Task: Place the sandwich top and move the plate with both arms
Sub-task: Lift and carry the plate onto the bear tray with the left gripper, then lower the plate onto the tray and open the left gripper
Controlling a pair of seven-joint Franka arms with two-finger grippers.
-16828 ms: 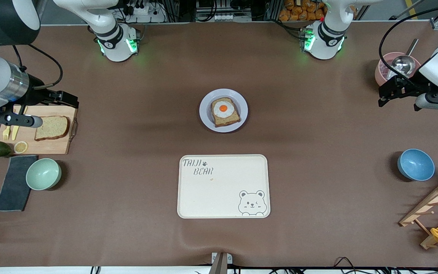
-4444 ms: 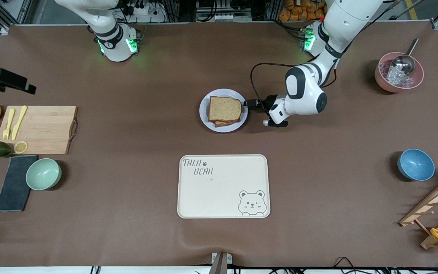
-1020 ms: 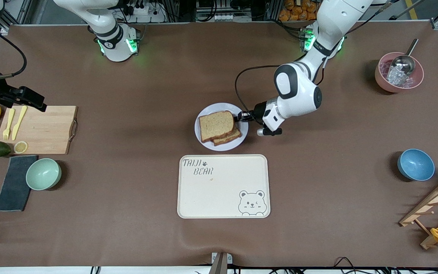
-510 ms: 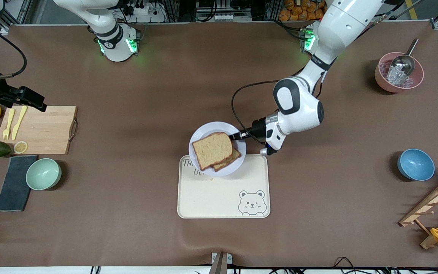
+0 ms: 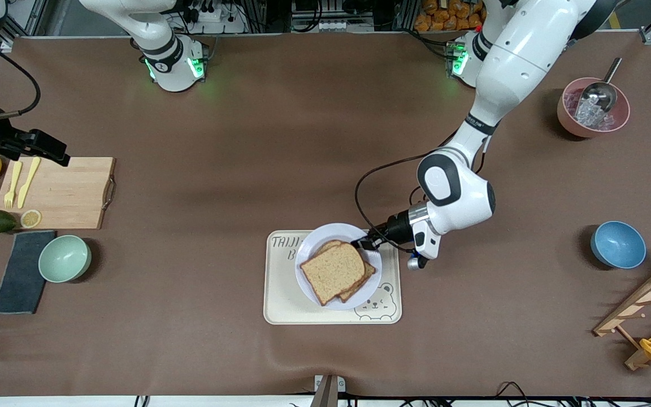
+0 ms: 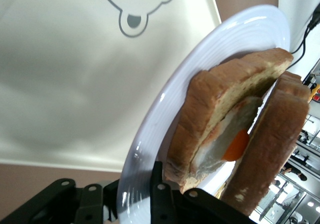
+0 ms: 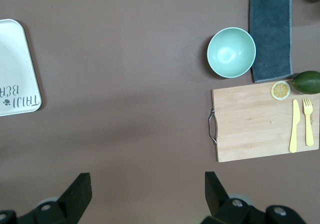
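The sandwich top (image 5: 334, 272) lies on the egg toast (image 6: 227, 146) on the plate (image 5: 315, 244), low in the middle of the front frame, over the bear-printed tray (image 5: 283, 294). At the far left edge of that frame the right gripper (image 5: 36, 146) waits above the desk (image 5: 190, 169) by the wooden cutting board (image 5: 65, 192), its jaws spread wide with nothing between them; a yellow fork (image 5: 11, 185) and knife (image 5: 28, 181) rest on the board, with a mint bowl (image 5: 64, 258) and a grey cloth (image 5: 20, 271) below it. Right of the plate, the left gripper (image 5: 364, 243) has its jaws clamped on the plate's rim. A blue bowl (image 5: 617, 244) sits at the right and a pink bowl (image 5: 592, 107) at the upper right
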